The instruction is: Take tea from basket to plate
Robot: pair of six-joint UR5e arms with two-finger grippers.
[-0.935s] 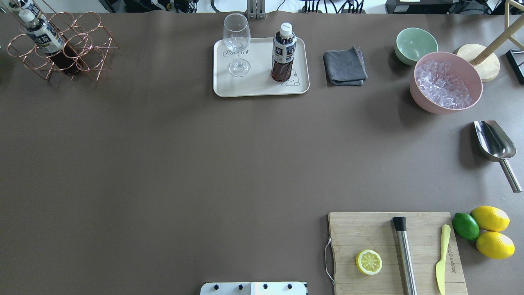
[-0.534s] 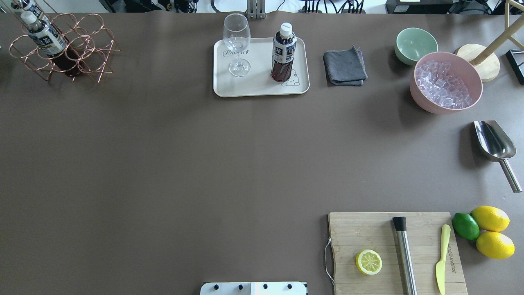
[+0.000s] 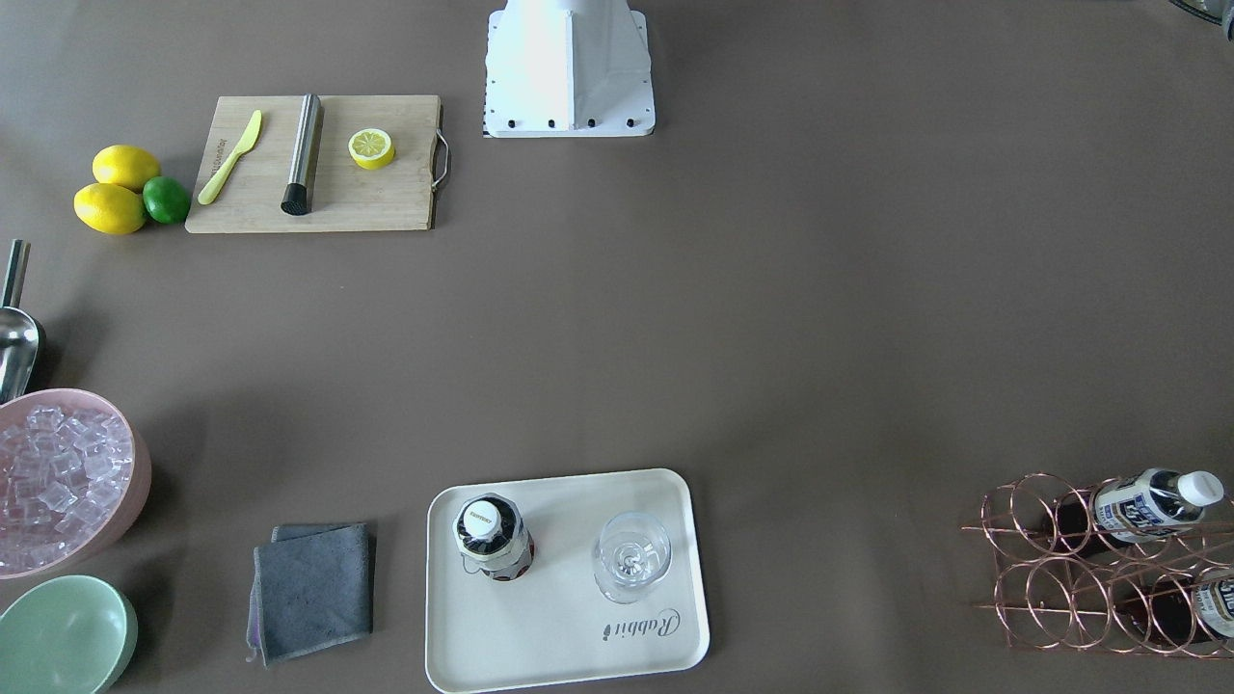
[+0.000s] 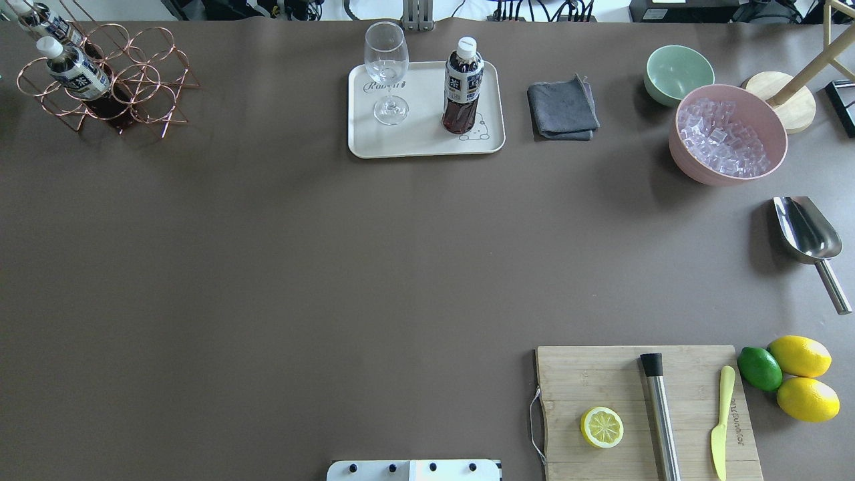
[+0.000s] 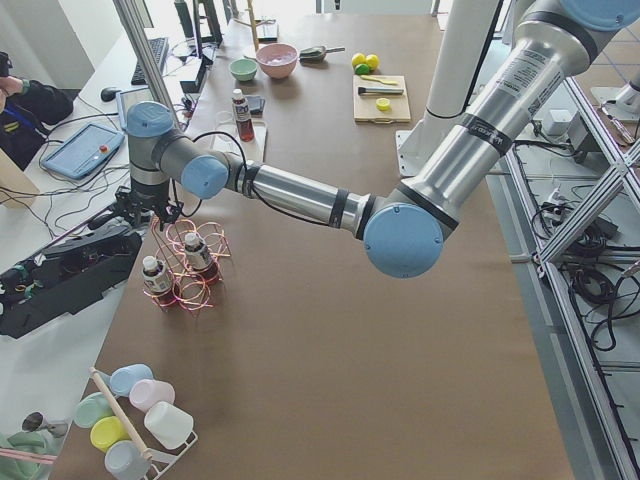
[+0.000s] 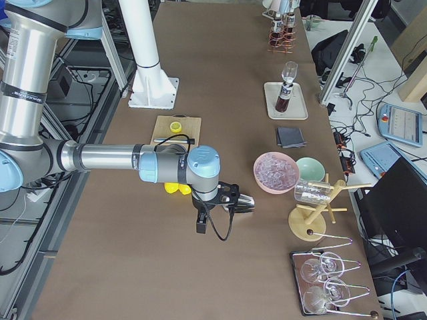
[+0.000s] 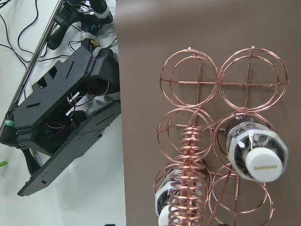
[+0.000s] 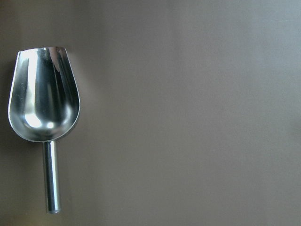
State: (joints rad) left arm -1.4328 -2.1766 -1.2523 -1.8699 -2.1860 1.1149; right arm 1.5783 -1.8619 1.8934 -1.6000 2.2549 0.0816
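Observation:
One tea bottle (image 4: 462, 87) stands upright on the cream plate (image 4: 421, 137), next to a wine glass (image 4: 386, 73). Two more tea bottles (image 4: 73, 70) (image 4: 43, 20) lie in the copper wire basket (image 4: 143, 73) at the table's far left corner. In the left wrist view the basket (image 7: 188, 89) is straight below, with a capped bottle (image 7: 256, 153) in one ring. In the exterior left view my left gripper (image 5: 150, 208) hovers just over the basket (image 5: 190, 275); I cannot tell its state. My right gripper (image 6: 199, 225) hangs beside the steel scoop (image 6: 243, 202); I cannot tell its state.
A grey cloth (image 4: 562, 110), mint bowl (image 4: 678, 73), pink bowl of ice (image 4: 728, 133) and scoop (image 4: 808, 234) are on the right. A cutting board (image 4: 688, 374) with lemon half, muddler and knife is front right, beside lemons and a lime (image 4: 759, 369).
The copper basket with its two bottles has shifted a little to the right and turned. The bottle and glass on the plate have not moved.

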